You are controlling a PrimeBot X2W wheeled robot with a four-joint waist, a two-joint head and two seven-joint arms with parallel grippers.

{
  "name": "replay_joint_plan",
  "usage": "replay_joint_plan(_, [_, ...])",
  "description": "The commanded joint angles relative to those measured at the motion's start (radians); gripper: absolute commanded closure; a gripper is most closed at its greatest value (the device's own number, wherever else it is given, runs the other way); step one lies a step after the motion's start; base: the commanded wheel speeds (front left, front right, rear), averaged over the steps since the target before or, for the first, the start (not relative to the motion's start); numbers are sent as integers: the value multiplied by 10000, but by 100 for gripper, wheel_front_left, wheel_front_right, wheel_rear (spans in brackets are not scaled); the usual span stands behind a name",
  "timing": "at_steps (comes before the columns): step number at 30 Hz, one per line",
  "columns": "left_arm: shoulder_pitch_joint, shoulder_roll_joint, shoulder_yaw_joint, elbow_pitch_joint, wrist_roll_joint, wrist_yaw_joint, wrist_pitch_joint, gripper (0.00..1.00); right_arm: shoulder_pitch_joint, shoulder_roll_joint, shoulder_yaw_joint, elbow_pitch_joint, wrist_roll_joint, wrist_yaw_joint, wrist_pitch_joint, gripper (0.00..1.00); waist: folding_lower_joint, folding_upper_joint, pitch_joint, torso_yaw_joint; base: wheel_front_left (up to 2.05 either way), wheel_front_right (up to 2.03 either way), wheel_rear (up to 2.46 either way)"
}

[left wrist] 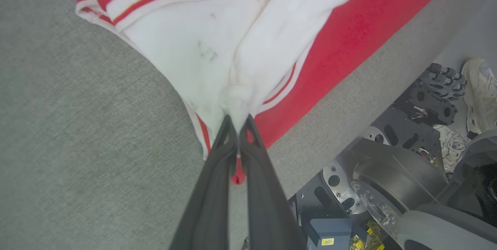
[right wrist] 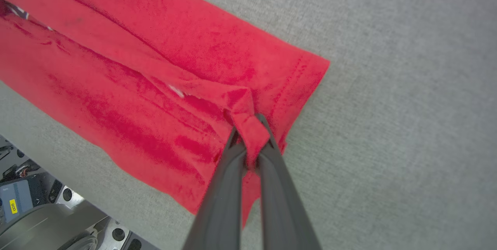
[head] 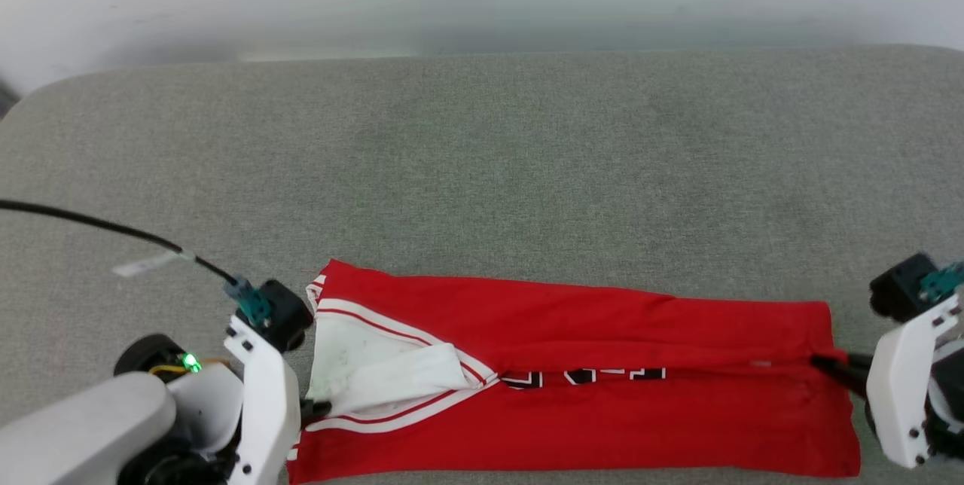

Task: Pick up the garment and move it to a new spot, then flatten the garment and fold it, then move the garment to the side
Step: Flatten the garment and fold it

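The garment (head: 602,387), a red jersey with a white sleeve and striped trim, lies as a long folded band near the front edge of the grey surface. Parts of black lettering show along its fold line. At its left end my left gripper (left wrist: 237,120) is shut on the white sleeve cloth (left wrist: 217,59). My right gripper (right wrist: 250,125) is shut on a pinched fold of the red hem (right wrist: 248,122) at the right end. In the head view the left gripper (head: 316,408) and right gripper (head: 822,361) sit at the garment's two ends.
The grey padded surface (head: 482,169) stretches far behind the garment toward a pale wall. Its front edge runs close below the cloth. Beyond that edge are the robot's wheeled base (left wrist: 392,188) and a person's pale shoe (left wrist: 479,91) on the floor.
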Motion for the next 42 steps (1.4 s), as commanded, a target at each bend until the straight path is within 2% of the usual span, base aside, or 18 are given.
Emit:
replay_joint_plan(1, [266,-129,8,97,83,55,-71,100,292,172,57,119,9,-4,-17,100,2,-1,56,-22,0,0,0])
replay_joint_plan(5, [938,-514,-6,455,54,23,-147,100,542,496,226,513,-170,-4,40,100,2,-1,164,-59,0,0,0])
replay_joint_plan(9, [1160,-658,-1,891,403,10,-197,100,552,689,249,888,-297,-9,-105,100,2,-1,118,-88,0,0,0])
replay_joint_plan(10, [1171,-668,17,937,503,46,-334,93,553,725,213,927,-284,-9,-165,79,2,-1,65,-93,0,0,0])
replay_joint_plan(11, [1181,-665,78,962,564,91,-514,0,544,746,166,910,-264,-9,-279,14,2,-1,-4,-103,0,0,0])
replay_joint_plan(12, [1175,-626,108,929,717,132,-682,0,532,727,93,860,-242,-9,-380,0,2,-1,-57,-111,0,0,0])
replay_joint_plan(15, [1052,-509,262,595,1164,347,-1317,0,570,525,-134,588,-334,-6,-714,0,2,-1,-221,-101,0,0,0])
replay_joint_plan(17, [1050,-491,500,391,1445,691,-1969,0,649,441,-417,319,-329,-6,-954,0,2,-1,-311,-83,0,0,0])
replay_joint_plan(23, [1390,-635,1202,62,2380,2298,-4162,0,1036,414,-1966,-231,-367,-6,-1807,0,2,-1,-394,-82,0,0,0])
replay_joint_plan(27, [1734,-858,1611,155,3006,3535,-5702,0,1547,822,-3077,115,-635,-6,-2249,0,2,-1,-334,-55,0,0,0])
replay_joint_plan(28, [1734,-858,1611,155,3006,3535,-5702,0,1547,822,-3077,115,-635,-6,-2249,0,2,-1,-334,-55,0,0,0])
replay_joint_plan(31, [2121,-1115,2035,285,3081,4395,-6704,0,1968,1257,-3720,415,-546,-6,-2332,0,2,-1,-270,-28,0,0,0])
replay_joint_plan(34, [2540,-1379,2546,375,3176,5117,-7183,0,2449,1679,-4194,734,-415,-6,-2187,0,2,-1,-206,18,0,0,0])
replay_joint_plan(37, [2980,-1700,3302,345,3327,5683,-7331,0,2837,2062,-4635,1027,-168,-6,-1909,0,2,-1,-129,76,0,0,0])
replay_joint_plan(42, [4036,-2452,4944,-125,4461,6166,-7353,0,3309,2772,-5060,1328,409,-6,-1401,0,2,-1,10,186,0,0,0])
